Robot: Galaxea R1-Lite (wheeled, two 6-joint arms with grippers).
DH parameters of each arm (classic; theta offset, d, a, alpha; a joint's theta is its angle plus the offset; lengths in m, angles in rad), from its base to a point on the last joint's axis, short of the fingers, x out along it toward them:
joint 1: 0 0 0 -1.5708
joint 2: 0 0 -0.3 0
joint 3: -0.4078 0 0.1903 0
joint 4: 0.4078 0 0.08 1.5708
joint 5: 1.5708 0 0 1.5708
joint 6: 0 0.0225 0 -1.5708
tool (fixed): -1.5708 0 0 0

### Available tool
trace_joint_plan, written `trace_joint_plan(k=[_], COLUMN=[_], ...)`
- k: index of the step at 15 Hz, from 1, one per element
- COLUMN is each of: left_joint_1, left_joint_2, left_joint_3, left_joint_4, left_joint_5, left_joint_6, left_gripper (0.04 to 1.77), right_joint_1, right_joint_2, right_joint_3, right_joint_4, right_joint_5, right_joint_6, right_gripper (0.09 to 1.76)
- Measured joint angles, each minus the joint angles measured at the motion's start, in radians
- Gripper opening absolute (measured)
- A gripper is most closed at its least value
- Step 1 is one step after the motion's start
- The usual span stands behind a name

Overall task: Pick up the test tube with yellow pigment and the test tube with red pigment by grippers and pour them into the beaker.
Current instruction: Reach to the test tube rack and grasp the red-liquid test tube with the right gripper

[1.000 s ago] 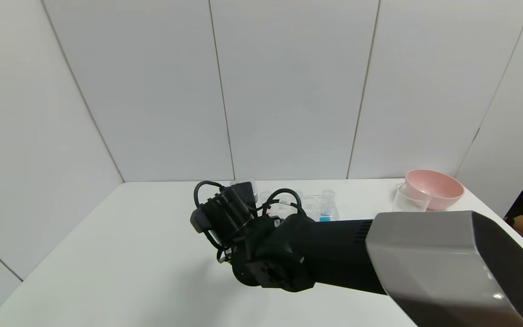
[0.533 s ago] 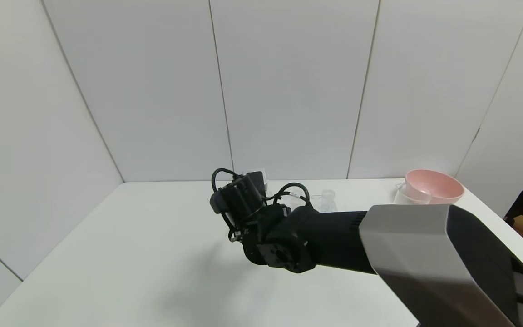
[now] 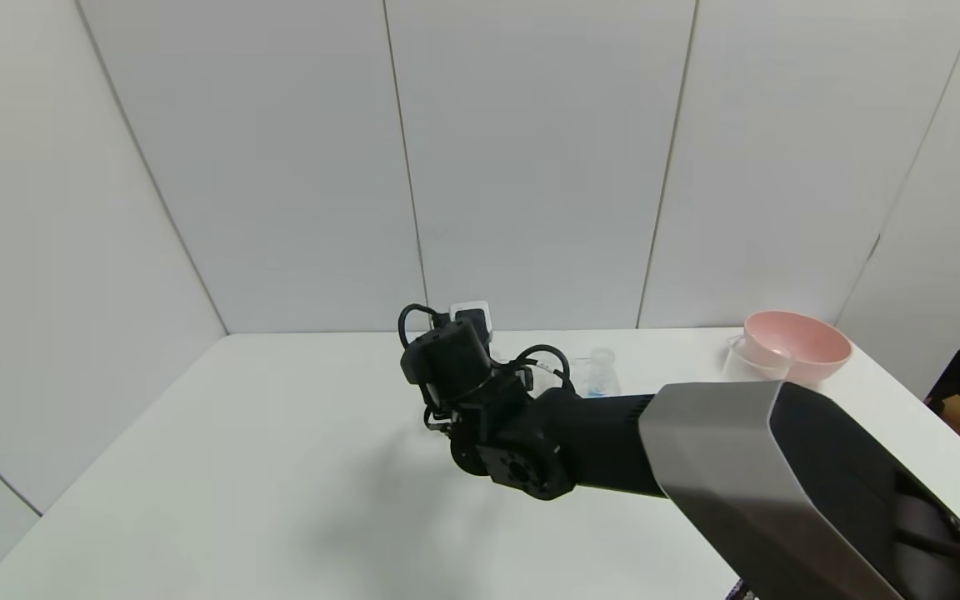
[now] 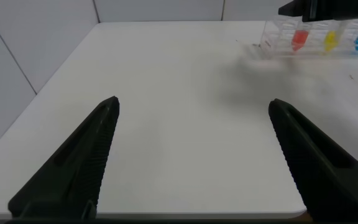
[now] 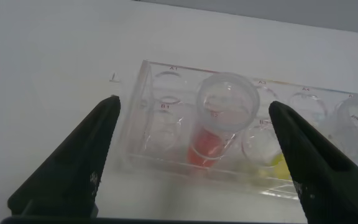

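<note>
My right gripper (image 5: 191,158) has pushed farther back over the table, jaws wide apart, left gripper (image 4: 191,155) parked open. In the clear rack (image 5: 143,124) the red test tube (image 5: 219,118) stands upright between my jaws, yellow tube (image 5: 277,163) beside it; beaker (image 3: 748,361) far right.

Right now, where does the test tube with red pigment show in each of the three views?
Head view: not visible; the right arm covers that end of the clear rack.
Left wrist view: far off near the table's back edge, the test tube with red pigment stands in the rack.
Right wrist view: centre, between the right gripper's open fingers, the tube.
Shared landmark: the clear rack.
</note>
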State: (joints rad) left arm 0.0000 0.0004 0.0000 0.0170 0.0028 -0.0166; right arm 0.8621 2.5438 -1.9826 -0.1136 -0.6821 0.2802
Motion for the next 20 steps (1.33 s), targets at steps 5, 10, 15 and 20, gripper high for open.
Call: trace_joint_plan(k=[5, 10, 15, 20], left_joint_1=[0.0, 0.0, 0.0, 0.0], left_joint_2=[0.0, 0.0, 0.0, 0.0], left_joint_3=[0.0, 0.0, 0.0, 0.0], left_joint_4=[0.0, 0.0, 0.0, 0.0], left_joint_5=[0.0, 0.0, 0.0, 0.0], left_joint_6=[0.0, 0.0, 0.0, 0.0], left_gripper=[1.72, 1.72, 1.72, 1.72], right_joint_1=[-0.031, -0.048, -0.05, -0.049], right_joint_2=[0.022, 0.039, 0.041, 0.041], right_joint_3=[0.0, 0.0, 0.001, 0.001], right_joint_4=[-0.015, -0.071, -0.068, -0.07], right_joint_5=[-0.001, 0.0, 0.0, -0.001], right_joint_6=[-0.005, -0.006, -0.008, -0.011], right_gripper=[1.71, 1.71, 1.71, 1.71])
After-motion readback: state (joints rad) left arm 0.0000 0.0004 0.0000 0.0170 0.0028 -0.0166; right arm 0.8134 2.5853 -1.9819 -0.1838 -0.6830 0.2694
